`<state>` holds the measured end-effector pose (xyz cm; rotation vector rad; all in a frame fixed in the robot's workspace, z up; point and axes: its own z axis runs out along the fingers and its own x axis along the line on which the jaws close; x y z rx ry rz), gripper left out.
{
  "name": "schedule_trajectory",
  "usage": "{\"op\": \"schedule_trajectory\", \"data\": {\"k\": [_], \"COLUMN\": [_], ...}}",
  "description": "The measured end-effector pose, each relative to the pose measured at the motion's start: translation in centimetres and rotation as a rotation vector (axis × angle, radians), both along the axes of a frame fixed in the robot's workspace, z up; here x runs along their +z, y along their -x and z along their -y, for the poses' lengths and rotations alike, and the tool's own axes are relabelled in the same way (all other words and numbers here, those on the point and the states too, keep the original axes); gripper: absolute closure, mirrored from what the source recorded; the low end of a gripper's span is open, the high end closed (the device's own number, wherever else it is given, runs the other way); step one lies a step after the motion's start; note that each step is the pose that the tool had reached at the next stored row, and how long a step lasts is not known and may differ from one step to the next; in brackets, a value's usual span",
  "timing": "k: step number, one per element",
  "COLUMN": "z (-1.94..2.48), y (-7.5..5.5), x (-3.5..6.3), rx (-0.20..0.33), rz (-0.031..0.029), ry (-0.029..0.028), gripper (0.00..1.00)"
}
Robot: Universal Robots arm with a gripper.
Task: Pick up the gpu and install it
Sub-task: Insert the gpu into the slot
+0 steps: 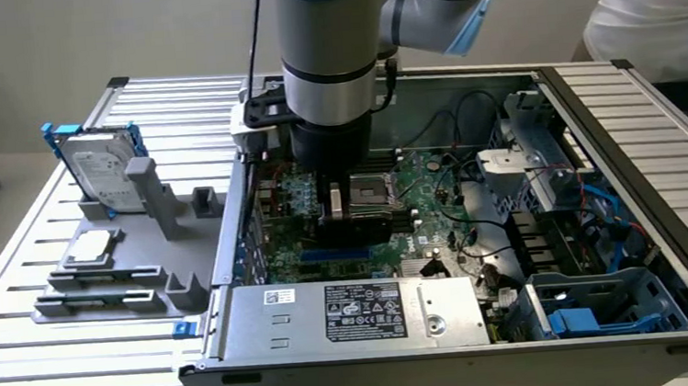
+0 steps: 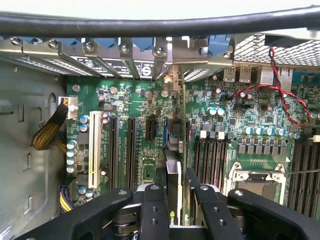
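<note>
My one pincer point(image 2: 173, 176) is clamped on the gpu point(image 2: 173, 150), one finger point(image 2: 161, 180) on each face; the card stands on edge inside the open computer case point(image 1: 632, 106), just above the motherboard point(image 2: 145, 170), its silver bracket end toward the rear slot covers; I cannot tell whether it touches a slot. To one side of it I count one white slot point(image 2: 93, 150), two long black slots point(image 2: 114, 150) and one short black slot point(image 2: 149, 129); on the other side sits the single CPU socket point(image 2: 255, 175).

In the exterior view the arm point(image 1: 326, 47) reaches straight down into the case; one power supply point(image 1: 353, 312) fills its near edge. On the desk point(image 1: 38, 365), at the exterior view's left, one grey holder point(image 1: 180, 220) carries one hard drive point(image 1: 102, 166) in a blue frame and two black memory sticks point(image 1: 99, 277). One person in white point(image 1: 661, 2) stands at the far corner.
</note>
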<state>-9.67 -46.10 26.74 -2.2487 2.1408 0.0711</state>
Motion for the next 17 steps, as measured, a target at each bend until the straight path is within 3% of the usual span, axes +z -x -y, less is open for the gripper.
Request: {"op": "schedule_trajectory", "data": {"k": [5, 11, 17], "z": [0.08, 0.57, 0.78], "y": [0.17, 0.21, 0.20], "x": [0.01, 0.00, 0.00], "rx": [0.000, -0.002, -0.002], "rz": [0.0000, -0.0002, 0.0000], "ry": [0.0001, 0.0000, 0.0000], "gripper": [0.74, 0.74, 0.74]}}
